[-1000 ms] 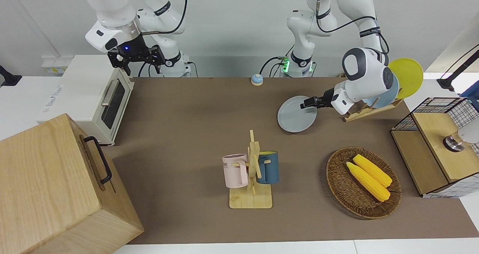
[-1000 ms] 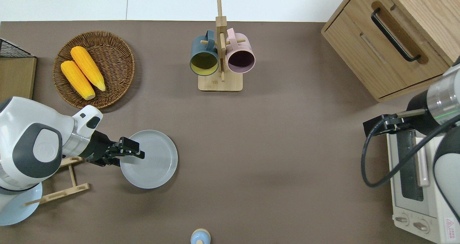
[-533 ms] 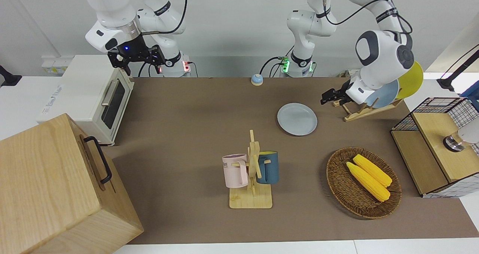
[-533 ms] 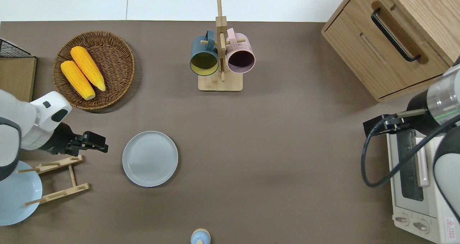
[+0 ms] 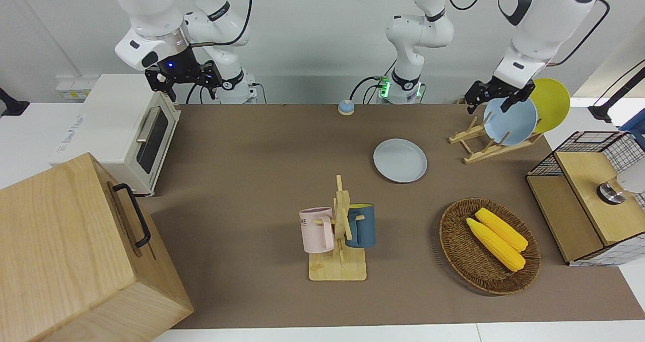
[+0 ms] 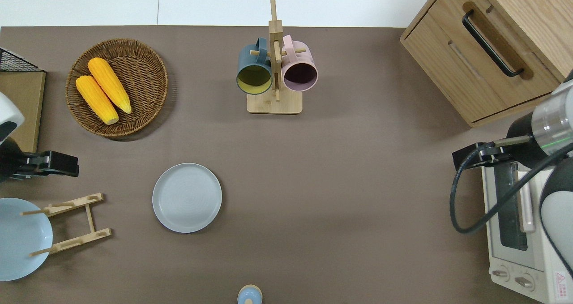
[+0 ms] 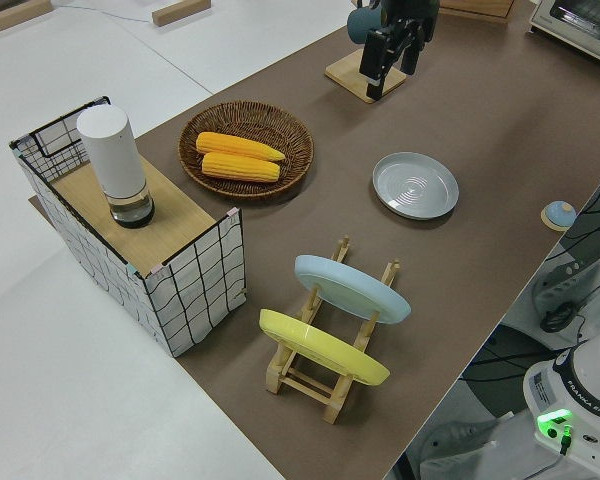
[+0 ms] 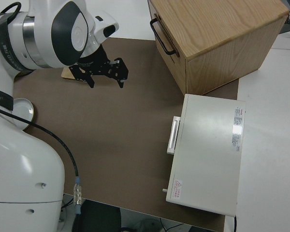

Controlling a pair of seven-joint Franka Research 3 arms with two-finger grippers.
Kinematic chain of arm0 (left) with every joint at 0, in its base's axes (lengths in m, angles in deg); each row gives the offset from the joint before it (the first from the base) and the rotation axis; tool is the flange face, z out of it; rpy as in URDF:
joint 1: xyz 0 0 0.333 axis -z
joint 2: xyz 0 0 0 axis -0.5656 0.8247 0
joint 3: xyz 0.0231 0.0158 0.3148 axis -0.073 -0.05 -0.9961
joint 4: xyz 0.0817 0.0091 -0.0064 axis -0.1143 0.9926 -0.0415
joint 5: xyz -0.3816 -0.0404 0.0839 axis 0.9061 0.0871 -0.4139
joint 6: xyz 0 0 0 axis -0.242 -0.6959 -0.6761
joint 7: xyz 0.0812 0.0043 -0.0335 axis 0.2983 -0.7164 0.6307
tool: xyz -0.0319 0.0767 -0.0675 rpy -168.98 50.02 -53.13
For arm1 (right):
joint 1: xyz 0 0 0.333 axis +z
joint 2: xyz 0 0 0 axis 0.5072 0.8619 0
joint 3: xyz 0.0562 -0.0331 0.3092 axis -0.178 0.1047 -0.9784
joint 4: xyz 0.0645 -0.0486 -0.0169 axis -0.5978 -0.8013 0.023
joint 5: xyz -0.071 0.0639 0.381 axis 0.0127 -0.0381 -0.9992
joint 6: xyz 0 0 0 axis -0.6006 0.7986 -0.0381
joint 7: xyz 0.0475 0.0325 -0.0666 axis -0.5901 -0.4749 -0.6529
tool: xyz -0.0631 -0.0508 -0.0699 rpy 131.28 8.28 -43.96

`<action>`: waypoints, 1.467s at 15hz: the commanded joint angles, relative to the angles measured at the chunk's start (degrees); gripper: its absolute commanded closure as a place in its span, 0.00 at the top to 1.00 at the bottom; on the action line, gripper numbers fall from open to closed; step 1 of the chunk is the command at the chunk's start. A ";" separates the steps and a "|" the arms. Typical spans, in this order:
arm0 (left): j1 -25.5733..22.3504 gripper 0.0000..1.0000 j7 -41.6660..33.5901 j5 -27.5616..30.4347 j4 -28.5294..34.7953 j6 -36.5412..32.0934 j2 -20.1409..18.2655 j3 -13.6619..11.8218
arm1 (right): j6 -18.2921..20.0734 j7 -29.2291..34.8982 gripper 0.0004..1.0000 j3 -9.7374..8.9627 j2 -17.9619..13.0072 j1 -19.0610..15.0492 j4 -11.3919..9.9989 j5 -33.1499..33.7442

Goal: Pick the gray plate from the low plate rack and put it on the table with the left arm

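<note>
The gray plate (image 5: 400, 160) lies flat on the brown table (image 5: 252, 155), apart from the low plate rack (image 5: 484, 145) and beside it toward the table's middle. It also shows in the overhead view (image 6: 186, 197) and the left side view (image 7: 415, 185). My left gripper (image 5: 489, 103) is open and empty, raised high. In the overhead view it (image 6: 67, 169) is over the table between the rack (image 6: 71, 223) and the corn basket. The rack holds a light-blue plate (image 5: 510, 121) and a yellow plate (image 5: 549, 104). My right arm is parked, its gripper (image 8: 106, 79) open.
A mug stand (image 5: 338, 231) with a pink and a blue mug stands farther from the robots. A wicker basket (image 5: 453, 251) holds two corn cobs. A wire-sided box (image 5: 589, 196), a toaster oven (image 5: 126, 130), a wooden cabinet (image 5: 75, 251) and a small blue bell (image 5: 345, 107) are around.
My left gripper let go of the gray plate, which now lies flat on the table. The gripper drew back toward the left arm's end and rose high. The right arm has not moved.
</note>
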 commanded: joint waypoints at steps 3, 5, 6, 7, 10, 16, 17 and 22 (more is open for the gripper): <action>-3.95 0.99 0.83 -0.28 -2.29 -2.19 -1.88 5.42 | 0.70 0.68 0.98 -1.21 -0.12 -1.32 0.41 0.28; -4.13 0.99 0.83 -0.19 -2.74 -2.28 -1.97 5.33 | 0.62 0.68 0.98 -1.21 -0.12 -1.32 0.41 0.28; -4.13 0.99 0.74 -0.01 -2.65 -2.19 -1.89 5.33 | 0.62 0.68 0.98 -1.13 -0.12 -1.32 0.41 0.28; -4.13 0.99 0.57 0.16 -2.56 -2.19 -1.89 5.33 | 0.62 0.68 0.98 -1.21 -0.12 -1.32 0.41 0.28; -4.13 0.99 0.39 0.25 -2.39 -2.19 -1.80 5.42 | 0.62 0.68 0.98 -1.21 -0.12 -1.32 0.41 0.28; -4.31 0.99 0.65 0.52 -2.12 -2.28 -1.71 5.77 | 0.62 0.68 0.98 -1.21 -0.12 -1.32 0.41 0.28; -4.66 0.99 0.65 0.60 -2.12 -2.28 -1.71 5.86 | 0.70 0.68 0.98 -1.21 -0.12 -1.32 0.41 0.28; -6.42 0.99 0.13 4.38 -1.77 -2.19 -1.62 6.39 | 0.62 0.68 0.98 -1.13 -0.12 -1.32 0.41 0.28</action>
